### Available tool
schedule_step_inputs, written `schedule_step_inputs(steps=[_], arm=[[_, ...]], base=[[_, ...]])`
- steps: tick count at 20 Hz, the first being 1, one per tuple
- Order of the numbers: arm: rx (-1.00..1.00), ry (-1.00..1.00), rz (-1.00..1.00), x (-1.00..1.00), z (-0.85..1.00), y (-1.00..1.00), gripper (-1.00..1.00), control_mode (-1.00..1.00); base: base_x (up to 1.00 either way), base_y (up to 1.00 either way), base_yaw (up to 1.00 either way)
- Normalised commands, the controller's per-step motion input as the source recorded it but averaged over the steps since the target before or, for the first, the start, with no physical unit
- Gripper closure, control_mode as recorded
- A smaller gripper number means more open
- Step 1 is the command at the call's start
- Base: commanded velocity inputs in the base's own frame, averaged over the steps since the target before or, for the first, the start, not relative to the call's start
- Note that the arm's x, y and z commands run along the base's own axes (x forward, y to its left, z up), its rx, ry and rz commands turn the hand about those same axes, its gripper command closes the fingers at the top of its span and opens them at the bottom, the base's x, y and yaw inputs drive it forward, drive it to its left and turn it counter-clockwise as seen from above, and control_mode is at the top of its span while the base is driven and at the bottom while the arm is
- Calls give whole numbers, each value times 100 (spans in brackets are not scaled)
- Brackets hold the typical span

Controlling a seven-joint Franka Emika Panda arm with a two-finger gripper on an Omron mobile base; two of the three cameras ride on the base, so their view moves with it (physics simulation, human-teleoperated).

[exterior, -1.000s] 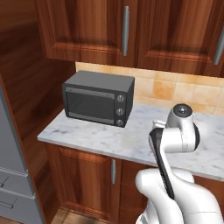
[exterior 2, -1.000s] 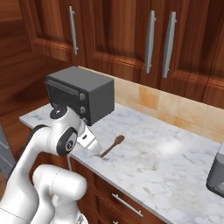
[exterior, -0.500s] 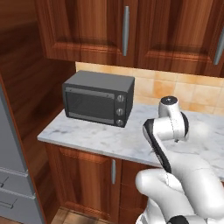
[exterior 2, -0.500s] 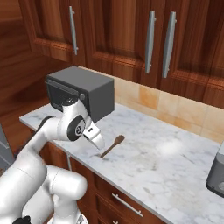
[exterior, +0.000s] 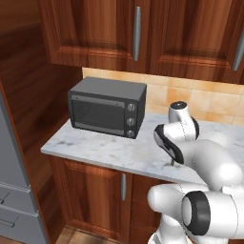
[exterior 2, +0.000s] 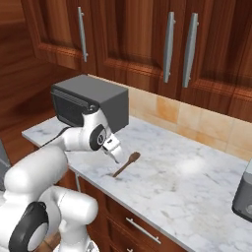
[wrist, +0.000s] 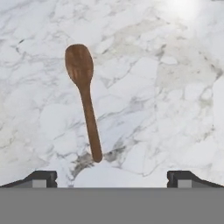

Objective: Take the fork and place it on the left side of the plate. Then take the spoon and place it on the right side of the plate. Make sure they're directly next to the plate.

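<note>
Lying alone: one spoon (wrist: 84, 98) (wooden)

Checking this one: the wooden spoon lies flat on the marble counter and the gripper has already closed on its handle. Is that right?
Not quite. The wooden spoon does lie flat on the marble counter, but the gripper is open and not holding it: in the hand view its fingertips stand wide apart, short of the handle's end.

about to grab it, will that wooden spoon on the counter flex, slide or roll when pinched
The spoon looks like solid wood with a straight handle, so it probably stays stiff and feels light. It lies flat on the smooth marble counter, so a nudge may slide it. Its oval bowl should keep it from rolling far. The gripper stands open above it.
</note>
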Motion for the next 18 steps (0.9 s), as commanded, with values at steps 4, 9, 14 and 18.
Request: schedule_step_inputs(steps=[4,9,14,18], arm=[[0,-22,0,14,-58,-24,-100,-100],[0,-12,0,15,-36,-29,-100,-100],[0,0,3,29,-24,-9,-100,-100],[0,5,4,40,-21,0,-100,-100]], base=[[0,0,0],[0,0,0],[0,0,0],[0,0,0]])
